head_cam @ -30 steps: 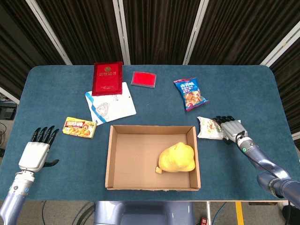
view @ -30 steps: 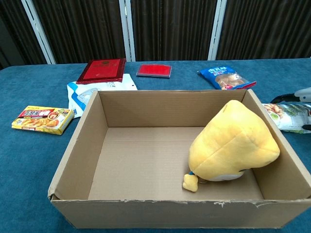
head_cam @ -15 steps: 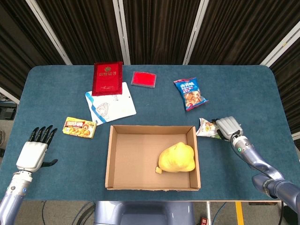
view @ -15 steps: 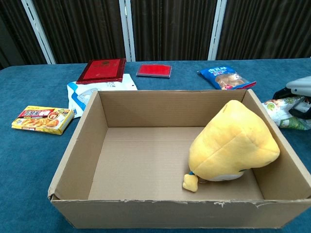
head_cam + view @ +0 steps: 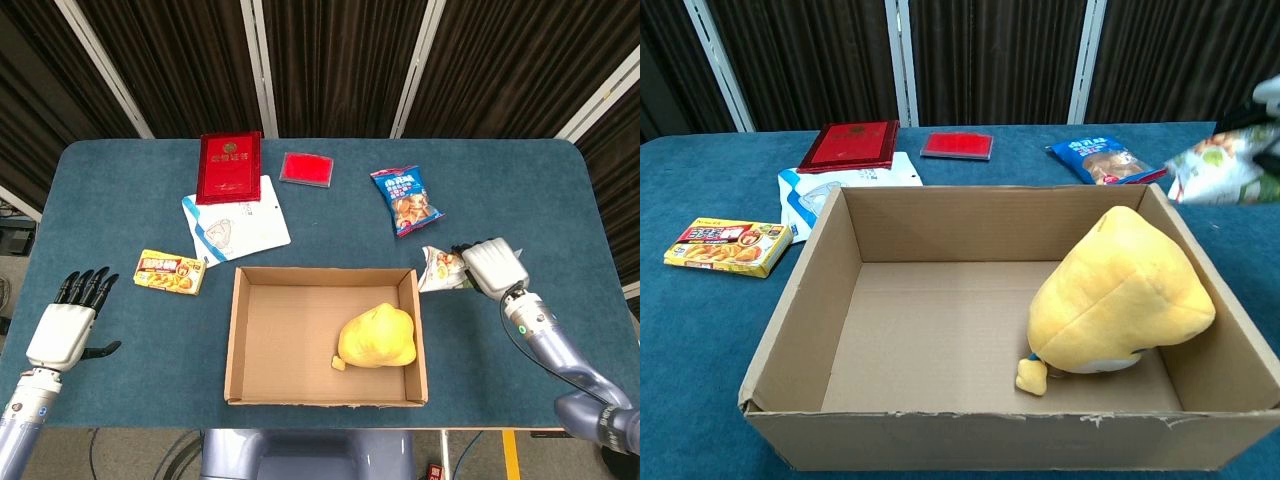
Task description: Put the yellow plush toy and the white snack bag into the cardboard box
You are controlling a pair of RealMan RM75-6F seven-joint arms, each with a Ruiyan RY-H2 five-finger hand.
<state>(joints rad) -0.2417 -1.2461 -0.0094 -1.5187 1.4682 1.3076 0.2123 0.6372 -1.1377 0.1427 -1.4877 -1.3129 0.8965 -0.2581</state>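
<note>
While we look down:
bag (image 5: 439, 268): our right hand (image 5: 492, 265) holds it beside the box (image 5: 236, 330), long axis toward the box.
left hand (image 5: 63, 327): fingers spread, holding nothing.

box (image 5: 238, 340) left half free | plush (image 5: 377, 336) fills right corner

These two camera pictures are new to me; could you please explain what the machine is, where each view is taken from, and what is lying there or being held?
It is a two-armed robot with human-like hands, steered remotely by a person. The head view looks down on the blue table; the chest view looks across it from low down. The cardboard box holds the yellow plush toy. The right hand grips the white snack bag in its fingers, lifted beside the box. The left hand is empty, fingers apart. Also lying there: a red book, a white-and-blue pouch, a small red case, a blue snack bag and a yellow packet.
</note>
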